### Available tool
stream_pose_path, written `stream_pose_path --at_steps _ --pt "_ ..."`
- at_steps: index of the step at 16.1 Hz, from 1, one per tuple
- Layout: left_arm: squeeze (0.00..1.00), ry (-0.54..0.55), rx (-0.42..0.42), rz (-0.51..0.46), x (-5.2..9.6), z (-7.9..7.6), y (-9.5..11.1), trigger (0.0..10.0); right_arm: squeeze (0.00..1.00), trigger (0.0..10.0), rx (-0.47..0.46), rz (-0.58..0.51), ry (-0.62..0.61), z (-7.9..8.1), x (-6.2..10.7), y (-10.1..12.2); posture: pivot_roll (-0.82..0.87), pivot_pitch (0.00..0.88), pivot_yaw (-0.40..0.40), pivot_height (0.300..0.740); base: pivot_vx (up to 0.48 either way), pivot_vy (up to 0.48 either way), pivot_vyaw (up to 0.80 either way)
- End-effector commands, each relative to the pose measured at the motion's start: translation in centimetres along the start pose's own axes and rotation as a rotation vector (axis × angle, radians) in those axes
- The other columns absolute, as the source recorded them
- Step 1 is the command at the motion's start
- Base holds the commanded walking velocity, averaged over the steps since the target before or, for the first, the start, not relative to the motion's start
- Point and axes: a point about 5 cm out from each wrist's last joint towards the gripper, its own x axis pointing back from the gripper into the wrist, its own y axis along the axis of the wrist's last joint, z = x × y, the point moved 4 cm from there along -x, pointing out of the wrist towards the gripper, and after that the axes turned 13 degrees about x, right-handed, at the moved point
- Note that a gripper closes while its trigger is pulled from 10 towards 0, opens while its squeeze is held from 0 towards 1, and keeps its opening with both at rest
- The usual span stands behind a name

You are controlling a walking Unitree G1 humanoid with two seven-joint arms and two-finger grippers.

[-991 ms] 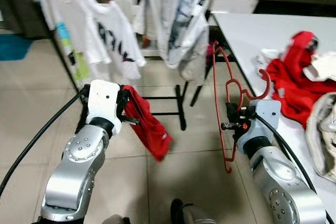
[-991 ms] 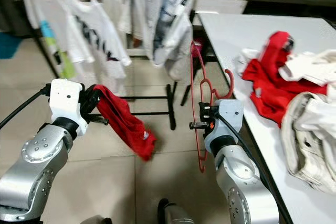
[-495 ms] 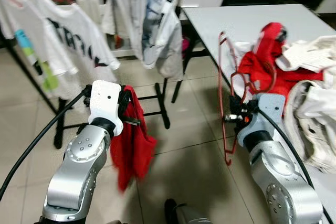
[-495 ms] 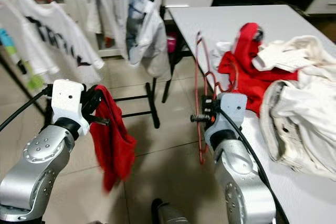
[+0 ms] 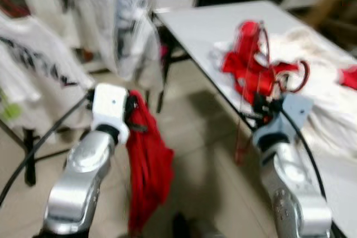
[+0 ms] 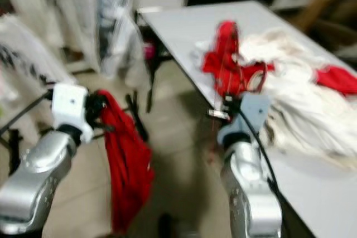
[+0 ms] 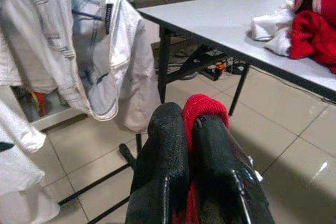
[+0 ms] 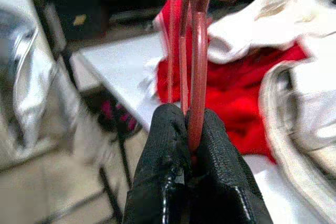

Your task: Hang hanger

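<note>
Beside the white table (image 5: pixel 223 18) with its clothes pile, my right gripper (image 8: pixel 185 129) pinches the red hanger (image 8: pixel 197 77) upright, my left gripper (image 7: pixel 191 129) clamps a red cloth (image 5: pixel 148 165); I judge carrying is underway, next comes turning further away from the rack.

Both head views are smearing with motion blur, so you are losing the edges of the clothes on the rack (image 5: pixel 120 32) and the pile of clothes (image 6: pixel 290 98) on the table (image 5: pixel 223 20). The red hanger (image 5: pixel 254 65) is blending into the red garment behind it, and its hook is running out of the right wrist picture. The red cloth (image 5: pixel 146 165) is hiding the left gripper (image 7: pixel 191 124) fingertips, and its lower end is blurring near the picture's bottom edge.
</note>
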Motion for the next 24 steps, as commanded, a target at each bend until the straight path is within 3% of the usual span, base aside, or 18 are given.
stream_pose_path --at_steps 1,7,11,20,24 --pt "0.00 -0.027 0.002 -0.024 -0.18 -0.81 0.64 10.0 0.00 10.0 0.011 -0.019 -0.046 -1.00 -0.23 0.18 0.06 0.088 -0.062 0.740 0.000 0.000 -0.80" --pt "0.00 -0.030 0.008 -0.029 -0.36 -0.99 0.67 10.0 0.00 10.0 -0.069 -0.063 0.021 -0.09 -0.46 0.67 0.06 0.085 -0.064 0.740 0.000 0.000 -0.80" --pt "0.00 -0.031 0.008 -0.031 -0.46 -1.05 0.75 10.0 0.00 10.0 -0.110 -0.062 0.005 -0.28 -0.57 0.53 0.06 0.083 -0.063 0.740 0.000 0.000 -0.80" --pt "0.00 -0.036 0.011 -0.030 -0.50 -1.16 0.74 10.0 0.00 10.0 -0.077 -0.032 0.008 -0.14 -0.62 0.01 0.05 0.085 -0.061 0.740 0.000 0.000 -0.80" --pt "0.00 -0.038 0.016 -0.034 -0.50 -1.25 0.78 10.0 0.00 10.0 -0.092 -0.069 -0.007 -0.43 -0.59 0.50 0.05 0.086 -0.059 0.740 0.000 0.000 -0.78"
